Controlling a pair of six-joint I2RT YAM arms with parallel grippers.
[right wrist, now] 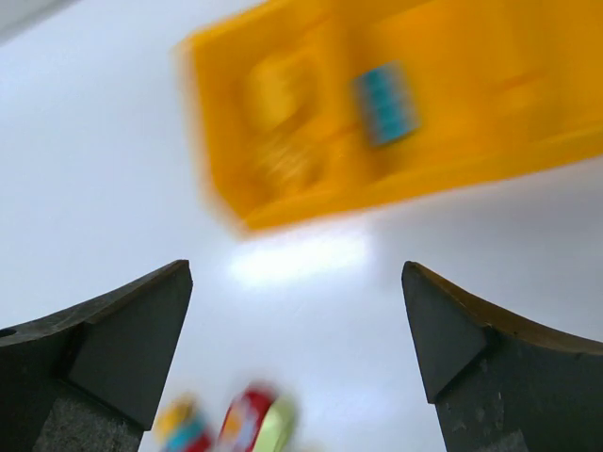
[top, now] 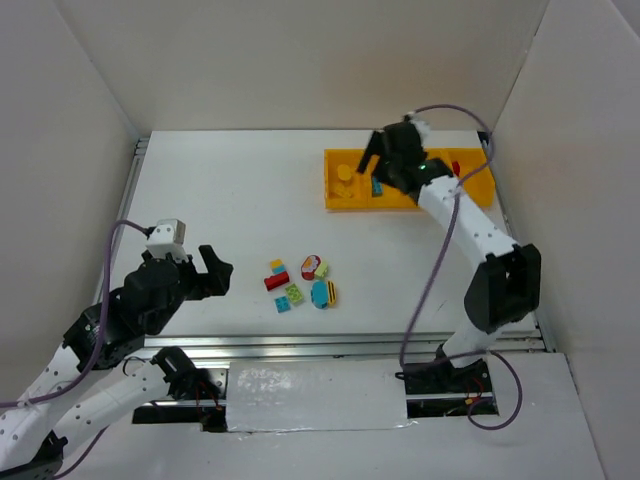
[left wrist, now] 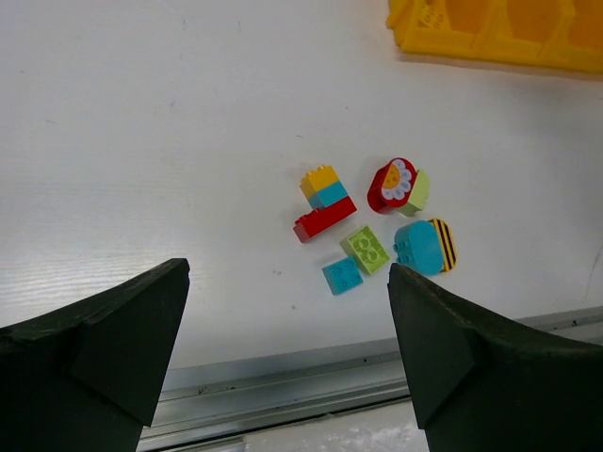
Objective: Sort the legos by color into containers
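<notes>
White counter [top: 220, 190] w/ beige walls [top: 300, 60] on 3 sides; aluminium rail [top: 340, 343] along near edge (glossy white sheet [top: 310, 395] below it), even light.

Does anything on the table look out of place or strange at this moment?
Nothing looks spilled or broken. One oddity: the loose yellow, blue and red stack looks joined together, so it fits no single colour compartment of the tray.
</notes>
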